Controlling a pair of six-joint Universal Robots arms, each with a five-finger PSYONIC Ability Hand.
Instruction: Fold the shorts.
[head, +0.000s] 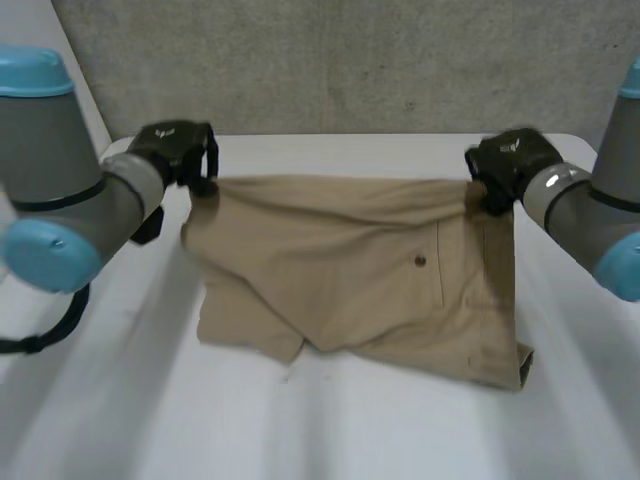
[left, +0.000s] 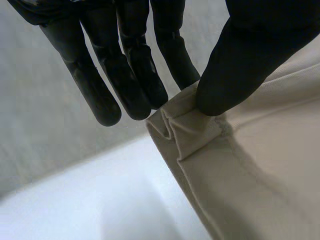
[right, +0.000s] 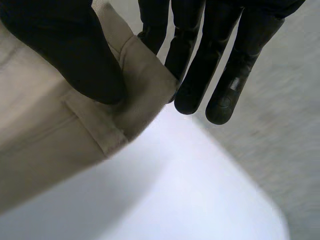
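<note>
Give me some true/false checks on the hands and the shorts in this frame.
1. The left hand pinches a corner of the shorts between thumb and fingers. True.
2. The right hand is open and off the cloth. False: it pinches the opposite corner of the same edge.
3. The shorts lie fully flat on the table. False: the hands hold one edge up, and the lower part rests on the table.
4. A dark button shows on the tan fabric. True.

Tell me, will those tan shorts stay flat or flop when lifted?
Probably floppy: the shorts sag and crease between the left hand and right hand, each pinching a top corner. Likely light, since mere pinches hold them up.
</note>
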